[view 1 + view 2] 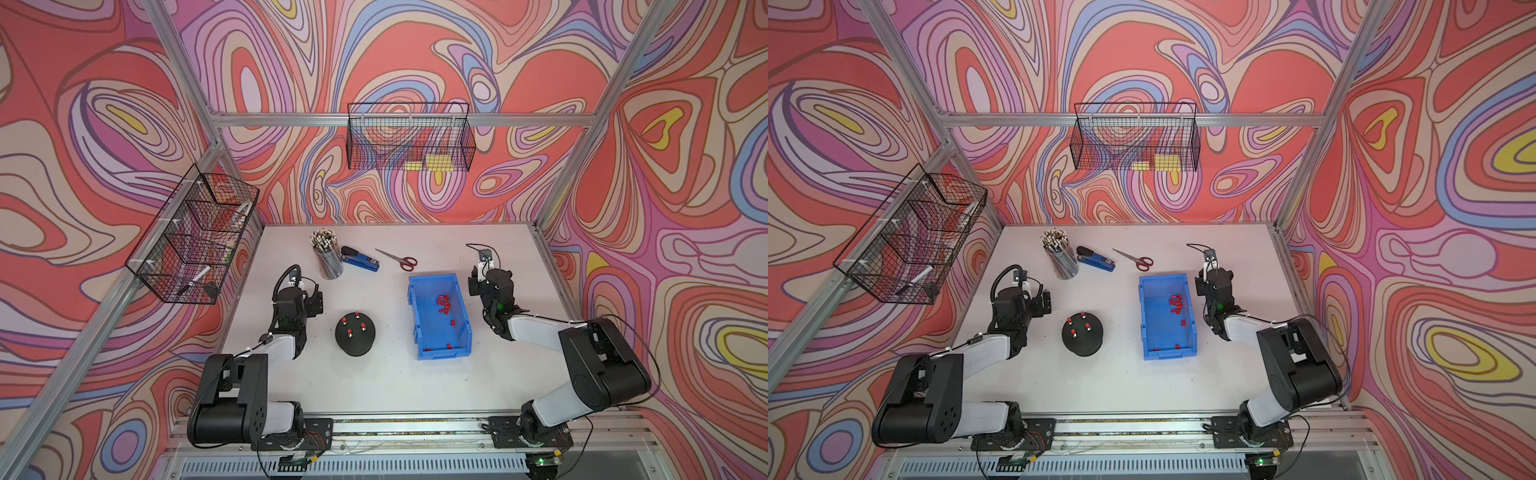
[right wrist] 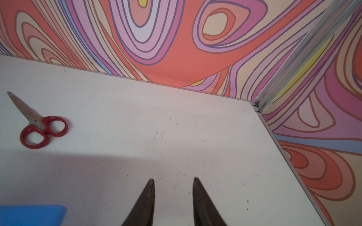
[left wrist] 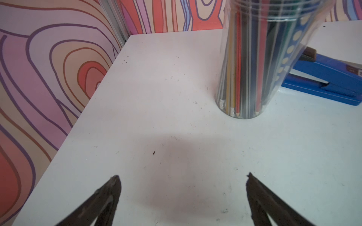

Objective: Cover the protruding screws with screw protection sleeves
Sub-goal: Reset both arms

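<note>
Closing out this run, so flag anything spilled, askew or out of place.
Nothing stands out. Four red sleeves sit upright on the black base; the spare sleeves lie inside the blue bin, none outside it.

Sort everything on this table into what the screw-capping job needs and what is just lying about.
Job:
- black base with its four screws, each red-tipped
- red sleeves
- blue bin holding them

Lying about:
- cup of pencils
- blue stapler
- red-handled scissors
</note>
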### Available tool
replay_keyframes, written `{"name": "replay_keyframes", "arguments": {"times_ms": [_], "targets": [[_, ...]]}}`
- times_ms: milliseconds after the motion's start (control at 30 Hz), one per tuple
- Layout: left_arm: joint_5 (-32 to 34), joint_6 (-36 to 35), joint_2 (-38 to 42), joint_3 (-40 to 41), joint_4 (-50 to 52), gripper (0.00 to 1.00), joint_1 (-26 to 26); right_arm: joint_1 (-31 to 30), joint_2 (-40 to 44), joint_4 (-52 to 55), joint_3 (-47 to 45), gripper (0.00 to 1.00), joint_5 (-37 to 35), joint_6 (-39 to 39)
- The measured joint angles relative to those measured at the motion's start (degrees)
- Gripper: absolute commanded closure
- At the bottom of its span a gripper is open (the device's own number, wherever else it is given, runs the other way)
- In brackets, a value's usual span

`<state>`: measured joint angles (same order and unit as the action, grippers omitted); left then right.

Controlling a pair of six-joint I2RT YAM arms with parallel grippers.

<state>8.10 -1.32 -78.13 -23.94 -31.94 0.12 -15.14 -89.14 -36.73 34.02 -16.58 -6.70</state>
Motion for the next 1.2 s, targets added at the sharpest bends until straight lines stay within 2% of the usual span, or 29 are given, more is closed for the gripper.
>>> {"name": "replay_keyframes", "arguments": {"times_ms": [67,200,267,367,600,767,833,967,1200], "targets": [[-0.7,-0.1,-0.1,-0.1,0.0,0.01,0.2,1.6,-1.4,1.6,-0.4,0.69,4.5,0.5],[-3.9,-0.7,-0.4,-0.5,0.1,0.01,0.4,8.4,-3.8,5.5,0.9,0.71,13.8,2.9],[-6.2,-0.3,-0.5,-0.4,-0.5,0.0,0.4,10.6,-3.8,5.2,0.9,0.71,15.7,4.4],[-9.6,0.7,-2.7,0.4,-5.6,0.01,0.5,10.6,-2.2,1.5,-2.2,0.71,17.9,6.0],[-12.5,1.5,-9.1,1.5,-11.8,0.01,0.8,9.7,-0.7,-0.6,-4.2,0.72,18.5,7.5],[-11.5,2.4,-9.4,1.7,-14.1,0.01,0.9,9.4,-0.7,-0.4,-3.9,0.73,15.5,8.2],[-11.0,2.6,-9.4,1.8,-14.8,0.01,0.9,9.4,-0.5,-0.5,-4.0,0.7,12.8,7.6],[-11.0,2.9,-9.4,2.0,-15.6,0.01,1.0,10.1,0.5,-5.2,-7.3,0.7,8.6,6.0],[-12.0,2.8,-9.5,2.0,-15.8,0.01,1.0,11.1,-4.6,-14.1,-8.2,0.65,9.9,5.2]]}}
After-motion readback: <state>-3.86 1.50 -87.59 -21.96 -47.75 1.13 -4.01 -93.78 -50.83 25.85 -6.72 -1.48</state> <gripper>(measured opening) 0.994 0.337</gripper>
